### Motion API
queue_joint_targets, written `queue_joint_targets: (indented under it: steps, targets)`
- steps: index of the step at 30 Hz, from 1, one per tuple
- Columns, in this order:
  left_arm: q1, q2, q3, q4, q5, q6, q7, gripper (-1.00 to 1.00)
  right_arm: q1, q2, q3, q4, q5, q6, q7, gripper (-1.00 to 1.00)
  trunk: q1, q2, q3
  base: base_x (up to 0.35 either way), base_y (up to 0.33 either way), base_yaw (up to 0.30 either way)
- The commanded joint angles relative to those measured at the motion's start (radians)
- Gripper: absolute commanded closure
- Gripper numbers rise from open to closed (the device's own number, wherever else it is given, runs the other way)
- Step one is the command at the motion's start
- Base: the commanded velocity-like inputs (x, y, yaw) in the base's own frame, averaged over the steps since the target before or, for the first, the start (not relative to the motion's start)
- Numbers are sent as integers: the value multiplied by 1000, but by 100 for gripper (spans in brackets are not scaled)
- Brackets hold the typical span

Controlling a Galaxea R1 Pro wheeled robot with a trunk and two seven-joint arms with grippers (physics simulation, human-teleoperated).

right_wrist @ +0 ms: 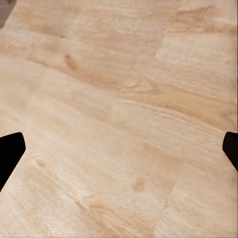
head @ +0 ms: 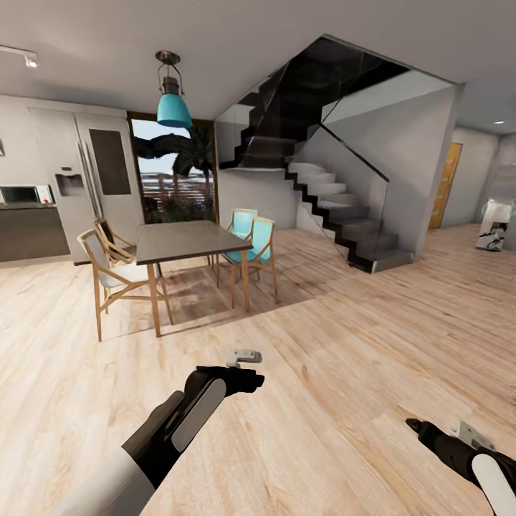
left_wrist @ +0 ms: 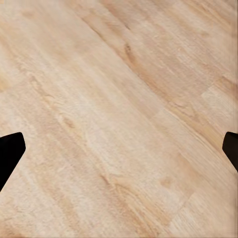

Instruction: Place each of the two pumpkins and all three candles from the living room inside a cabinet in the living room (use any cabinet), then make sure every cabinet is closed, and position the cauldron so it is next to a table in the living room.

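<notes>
Robot's in an open-plan room w/ light wood plank floor (head: 344, 344) — no pumpkins, candles, cabinet or cauldron in these shots, so can't say where they are. Ahead-left there's a dining table (head: 188, 242) w/ a dark top and wooden legs, two teal chairs (head: 252, 240) on its far side and a pale-seat wooden chair (head: 107, 276) on the near-left side. A teal pendant lamp (head: 173, 104) hangs above it. Behind that is a fridge (head: 86, 179), and a dark staircase (head: 337, 215) climbs on the right.

Left pincer (head: 251, 380) hangs over bare floor, and the right pincer (head: 416, 428) is low at the right, also over floor. Both wrist cams show the black fingertips (left_wrist: 10, 151) (right_wrist: 11, 148) out at the frame edges w/ just planks between — both spread wide, holding nothing.
</notes>
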Motion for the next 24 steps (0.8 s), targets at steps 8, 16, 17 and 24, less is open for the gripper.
queue_joint_targets:
  steps: [8,16,17,24]
  targets:
    - [-1,0,-1,-1,11,1,11,-100,-1,1,0,-1,-11,0,-9,-100,0,-1,8,0,0,-217]
    - [-1,0,-1,-1,11,1,11,-100,-1,0,-2,9,-12,4,-9,-100,0,-1,4,47,29,-36]
    - [-1,0,-1,-1,11,1,11,-100,-1,0,-3,13,-12,5,-9,-100,0,-1,3,158,111,-5]
    - [-1,0,-1,-1,11,1,11,-100,-2,0,-89,55,-11,8,-9,-100,0,-1,-8,258,110,-2]
